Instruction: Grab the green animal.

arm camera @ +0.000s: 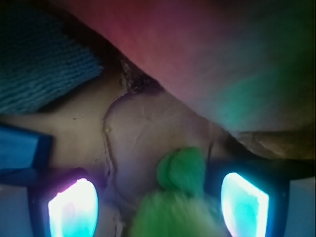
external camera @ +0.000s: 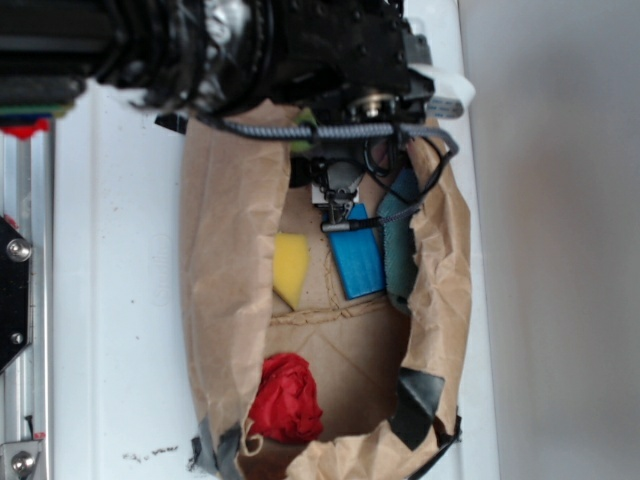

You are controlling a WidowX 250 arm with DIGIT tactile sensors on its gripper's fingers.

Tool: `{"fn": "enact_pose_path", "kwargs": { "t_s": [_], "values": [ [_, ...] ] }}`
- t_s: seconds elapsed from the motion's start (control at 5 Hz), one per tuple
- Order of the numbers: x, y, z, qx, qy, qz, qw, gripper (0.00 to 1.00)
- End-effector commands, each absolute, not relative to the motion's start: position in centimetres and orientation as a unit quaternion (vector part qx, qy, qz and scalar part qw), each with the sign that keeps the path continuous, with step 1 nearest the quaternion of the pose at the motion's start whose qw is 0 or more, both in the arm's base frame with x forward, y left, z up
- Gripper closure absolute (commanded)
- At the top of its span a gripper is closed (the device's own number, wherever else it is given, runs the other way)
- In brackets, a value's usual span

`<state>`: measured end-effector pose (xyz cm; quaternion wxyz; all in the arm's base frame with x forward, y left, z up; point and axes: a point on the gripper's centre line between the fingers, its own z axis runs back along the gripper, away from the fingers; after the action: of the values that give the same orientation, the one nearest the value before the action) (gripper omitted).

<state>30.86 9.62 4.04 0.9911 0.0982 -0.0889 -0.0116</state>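
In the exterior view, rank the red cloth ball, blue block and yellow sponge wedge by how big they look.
1. Red cloth ball, largest.
2. Blue block, though the arm may hide its top end.
3. Yellow sponge wedge, smallest, but close to the block.

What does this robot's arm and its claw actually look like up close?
The arm is black and chunky, with a patch of silvery tape and a white part near its end. A grey braided cable runs across it, and thin black wires loop below. The gripper has two dark fingers whose pads glow bright cyan-white in the wrist view.
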Motion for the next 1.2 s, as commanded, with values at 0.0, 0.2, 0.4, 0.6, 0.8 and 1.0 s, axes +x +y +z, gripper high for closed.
{"fn": "enact_pose_path", "kwargs": {
  "t_s": [0.0, 0.2, 0.4, 0.6, 0.8, 1.0],
  "values": [
    [30.7, 10.1, 3.5, 0.134, -0.089, -0.019, 0.987, 0.08],
    [31.0, 10.4, 3.4, 0.136, -0.089, -0.012, 0.987, 1.0],
    [30.1, 10.4, 3.9, 0.134, -0.094, -0.009, 0.986, 1.0],
    [30.2, 10.7, 4.2, 0.134, -0.097, -0.004, 0.986, 1.0],
    [29.1, 10.7, 4.5, 0.133, -0.101, 0.0, 0.986, 1.0],
    [28.5, 10.8, 5.5, 0.125, -0.104, 0.006, 0.987, 1.0]
  ]
}}
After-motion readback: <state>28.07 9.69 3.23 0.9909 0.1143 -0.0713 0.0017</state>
